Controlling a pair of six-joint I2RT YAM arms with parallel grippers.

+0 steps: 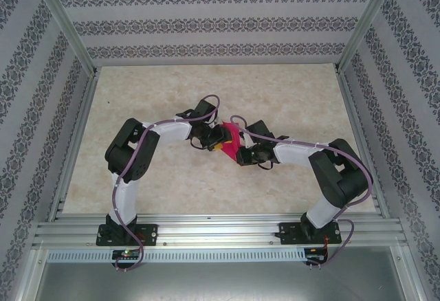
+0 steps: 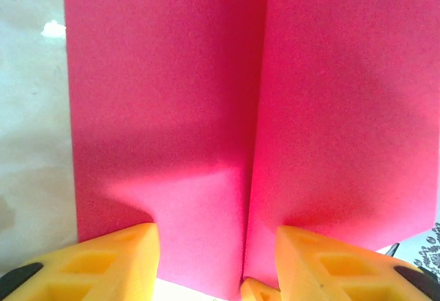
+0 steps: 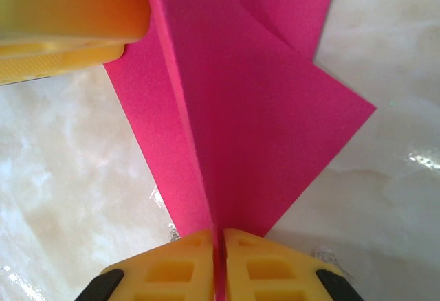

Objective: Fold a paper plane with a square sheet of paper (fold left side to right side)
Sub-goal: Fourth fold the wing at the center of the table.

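Observation:
The magenta-pink paper [image 1: 232, 143] lies partly folded at the middle of the table, between both grippers. In the left wrist view the paper [image 2: 172, 108] spreads wide, and a straight crease runs up it just right of centre. My left gripper [image 2: 214, 246] is open, one yellow finger on each side of that crease, over the paper's near edge. My right gripper [image 3: 218, 236] is shut on a raised ridge of the paper [image 3: 261, 129], whose layers overlap and end in a corner at the right. From above, the left gripper [image 1: 216, 139] and right gripper [image 1: 242, 155] almost touch.
The beige marbled table [image 1: 275, 95] stretches around the arms, bounded by patterned walls [image 1: 206, 26] and an aluminium rail [image 1: 220, 232] at the near edge. The left gripper's yellow finger [image 3: 69, 19] shows in the right wrist view at the top left, close beside the paper.

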